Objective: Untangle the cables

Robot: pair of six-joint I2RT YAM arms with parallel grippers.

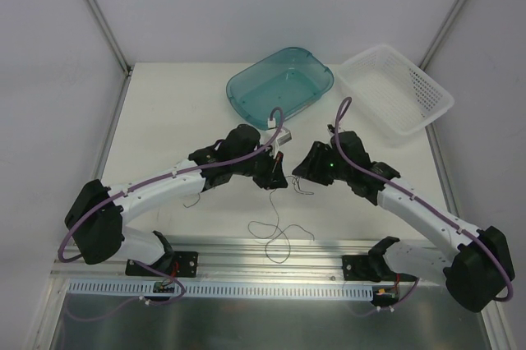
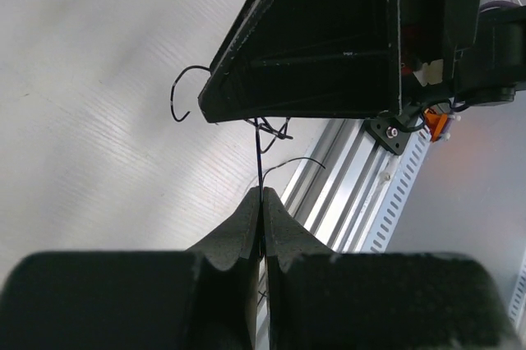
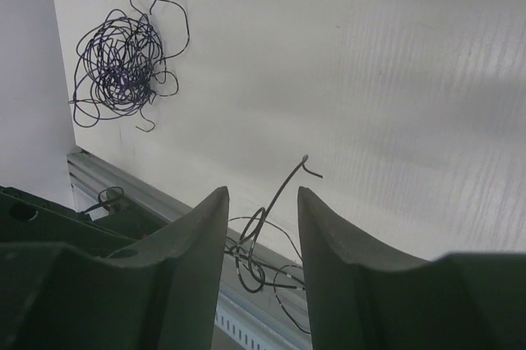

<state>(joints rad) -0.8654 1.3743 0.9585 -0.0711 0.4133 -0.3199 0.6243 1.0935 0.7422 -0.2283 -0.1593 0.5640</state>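
My left gripper [image 2: 263,195] is shut on one thin dark cable strand [image 2: 258,153] that runs taut from its fingertips toward the underside of the right gripper. In the top view the left gripper [image 1: 277,177] and right gripper [image 1: 301,172] are close together over the table's middle. My right gripper [image 3: 263,202] is open, with a small tangle of looping cable [image 3: 261,245] hanging between its fingers, touching neither. A larger bunched knot of cable [image 3: 120,62] lies on the table. Loose strands [image 1: 278,232] trail toward the front edge.
A teal plastic tub [image 1: 279,83] and a white mesh basket [image 1: 394,87] stand at the back of the table. An aluminium rail [image 1: 271,264] runs along the front edge. A short curled strand [image 1: 191,200] lies beside the left arm.
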